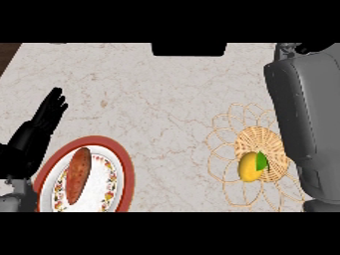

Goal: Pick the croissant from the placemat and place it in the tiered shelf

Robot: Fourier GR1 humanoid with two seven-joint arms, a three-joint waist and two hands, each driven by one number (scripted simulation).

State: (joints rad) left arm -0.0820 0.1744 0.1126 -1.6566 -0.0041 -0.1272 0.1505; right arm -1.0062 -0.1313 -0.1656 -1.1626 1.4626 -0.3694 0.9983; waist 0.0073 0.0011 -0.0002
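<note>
1. No croissant is being shown on the placemat (pixel 224 125); only a yellow-green fruit (pixel 251 167) is being carried at its middle, so the wrong thing could be picked.
2. The right forearm (pixel 312 114) is being held over the placemat's right edge. Its hand is unseen and its state cannot be told, so the fruit could be knocked.
3. The left hand (pixel 44 119), fingers straight and apart, is being rested well left of the placemat.

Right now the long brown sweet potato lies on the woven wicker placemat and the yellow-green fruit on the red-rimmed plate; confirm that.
Swapped. The head view shows the long brown sweet potato on the red-rimmed floral plate and the yellow-green fruit on the woven wicker placemat.
</note>
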